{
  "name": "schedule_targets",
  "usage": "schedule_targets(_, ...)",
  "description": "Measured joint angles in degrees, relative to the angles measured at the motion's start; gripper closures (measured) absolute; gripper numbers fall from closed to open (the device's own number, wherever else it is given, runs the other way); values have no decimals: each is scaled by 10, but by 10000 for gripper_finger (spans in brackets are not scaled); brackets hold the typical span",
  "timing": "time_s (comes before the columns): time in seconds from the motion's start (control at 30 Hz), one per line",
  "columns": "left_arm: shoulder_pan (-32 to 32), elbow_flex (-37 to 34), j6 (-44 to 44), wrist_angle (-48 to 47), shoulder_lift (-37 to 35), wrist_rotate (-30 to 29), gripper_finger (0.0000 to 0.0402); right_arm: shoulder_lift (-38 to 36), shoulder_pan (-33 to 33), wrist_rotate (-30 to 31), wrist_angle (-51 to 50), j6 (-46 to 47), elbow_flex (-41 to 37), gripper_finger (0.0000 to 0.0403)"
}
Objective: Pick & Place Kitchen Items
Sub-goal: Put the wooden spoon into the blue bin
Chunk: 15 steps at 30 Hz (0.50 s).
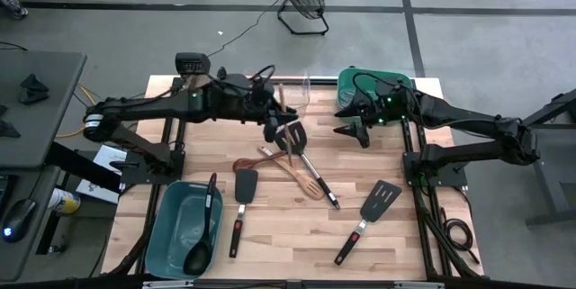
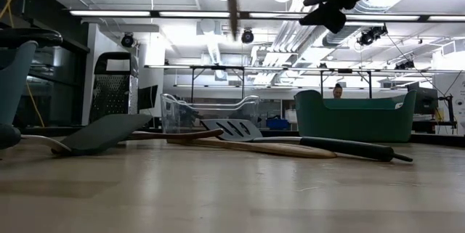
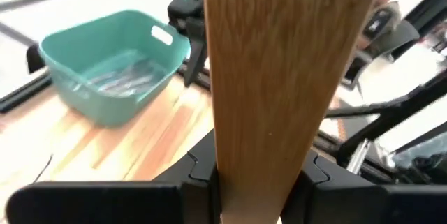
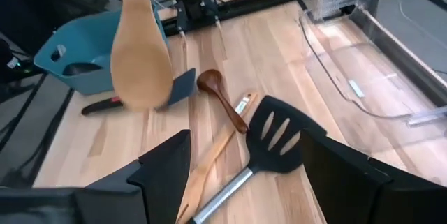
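One wooden spoon [image 3: 279, 77] is clamped by its flat handle in the left gripper's [image 3: 255, 182] fingers, hanging above the desk [image 1: 288, 235]; stiff, light, smooth, so likely to swivel. Farther off, the right gripper [image 4: 241, 161] hovers, fingers apart.

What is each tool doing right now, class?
Left tool: closed on a wooden spoon, lifted above the table.
Right tool: open, empty, above the table, right of the slotted turner.
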Motion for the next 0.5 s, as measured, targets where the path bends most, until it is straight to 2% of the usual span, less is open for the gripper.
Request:
schedule_targets(0.23, -25, 0, -50, -119, -49, -46, 317, 0, 0, 20, -6, -2, 0, 144)
schedule_targets(0.5, -83, 0, -140, -238, -97, -98, 317, 0, 0, 41, -7, -2, 0, 144)
